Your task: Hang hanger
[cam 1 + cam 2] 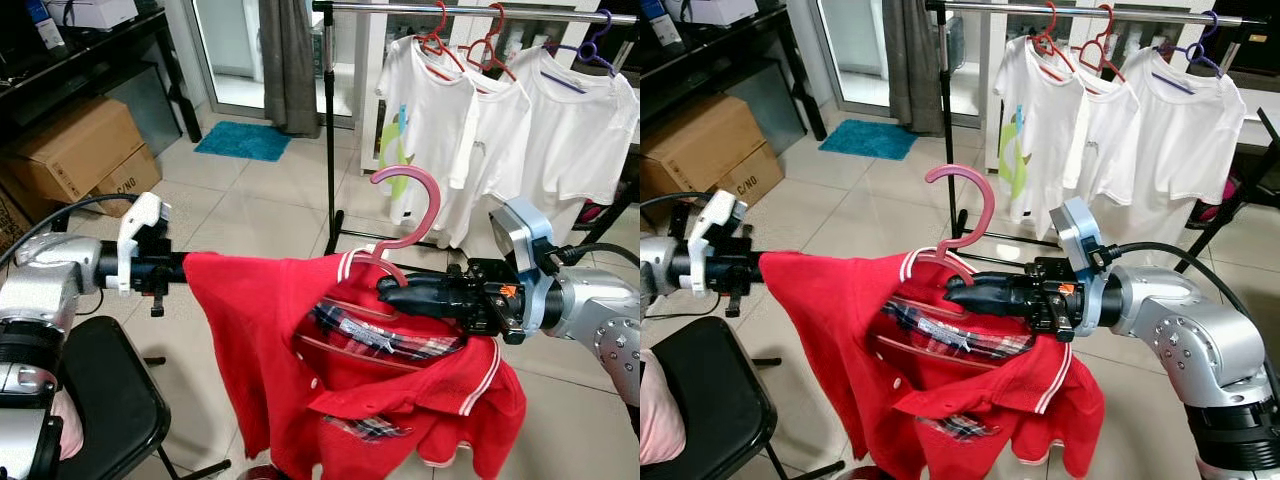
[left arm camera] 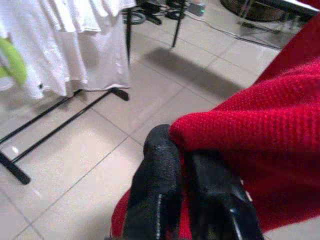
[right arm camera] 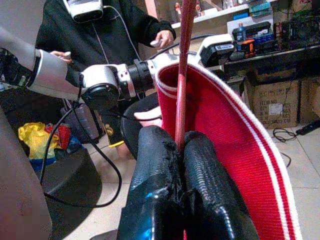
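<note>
Still waiting to be hung: carrying the pink hanger [image 1: 405, 215] with the red shirt [image 1: 330, 360] on it low in front, well apart from the rail [image 1: 480, 8] up at 1 o'clock, where three white shirts [image 1: 500, 140] are already hanging. Pinching the hanger's neck tight between the right gripper [image 3: 181, 150] fingers [image 3: 155, 180], hook pointing up. Squeezing the shirt's shoulder at 9 o'clock with the left gripper [image 2: 182, 165], fingers [image 2: 157, 185] clamped on the cloth.
</note>
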You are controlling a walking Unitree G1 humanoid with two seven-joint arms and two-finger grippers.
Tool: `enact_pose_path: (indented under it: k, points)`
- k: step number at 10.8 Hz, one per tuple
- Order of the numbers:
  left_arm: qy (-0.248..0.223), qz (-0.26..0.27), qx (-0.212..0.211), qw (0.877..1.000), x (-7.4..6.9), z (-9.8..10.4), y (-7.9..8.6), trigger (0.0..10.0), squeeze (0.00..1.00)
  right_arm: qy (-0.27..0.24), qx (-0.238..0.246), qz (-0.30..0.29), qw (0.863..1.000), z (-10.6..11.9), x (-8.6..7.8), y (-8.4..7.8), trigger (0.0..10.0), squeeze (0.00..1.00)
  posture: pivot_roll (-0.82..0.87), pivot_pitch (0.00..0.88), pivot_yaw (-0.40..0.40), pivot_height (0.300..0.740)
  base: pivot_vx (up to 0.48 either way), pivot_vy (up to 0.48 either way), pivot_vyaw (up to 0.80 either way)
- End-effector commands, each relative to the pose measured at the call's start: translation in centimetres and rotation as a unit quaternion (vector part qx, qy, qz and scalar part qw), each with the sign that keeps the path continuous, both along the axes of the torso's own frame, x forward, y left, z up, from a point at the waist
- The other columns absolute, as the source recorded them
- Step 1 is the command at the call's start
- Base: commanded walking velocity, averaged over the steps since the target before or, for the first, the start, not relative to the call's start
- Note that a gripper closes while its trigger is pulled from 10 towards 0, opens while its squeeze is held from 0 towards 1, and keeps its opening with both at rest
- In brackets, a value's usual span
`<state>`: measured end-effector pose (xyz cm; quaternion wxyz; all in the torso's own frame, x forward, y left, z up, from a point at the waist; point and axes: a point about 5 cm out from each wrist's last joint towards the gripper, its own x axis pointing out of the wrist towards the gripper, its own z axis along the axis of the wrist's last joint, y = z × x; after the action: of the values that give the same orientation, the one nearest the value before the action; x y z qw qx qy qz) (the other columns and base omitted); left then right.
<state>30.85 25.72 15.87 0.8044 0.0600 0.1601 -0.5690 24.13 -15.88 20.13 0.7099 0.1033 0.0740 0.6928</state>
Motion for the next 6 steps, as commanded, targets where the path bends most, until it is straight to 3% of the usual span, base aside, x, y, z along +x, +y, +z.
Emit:
enact_pose_path:
  k: [1,4,6]
  points:
    - [-0.007,0.023,0.004,1.000,0.0,0.1,0.7,0.0,0.00,-0.014,0.009,0.014,1.000,0.7,0.0,0.5,0.0,0.00,-0.11,0.000,0.112,0.740,0.000,0.000,0.00]
    - [-0.039,0.140,0.019,0.989,0.7,-1.0,2.1,0.0,0.00,-0.015,0.006,0.004,1.000,0.7,0.1,0.4,0.0,0.00,-0.11,0.000,0.110,0.740,0.000,0.000,0.00]
    - [-0.053,0.234,0.052,0.969,1.0,-1.8,3.7,0.0,0.00,-0.017,0.004,-0.008,1.000,0.6,0.4,0.3,0.0,0.00,-0.11,0.000,0.108,0.740,0.000,0.000,0.00]
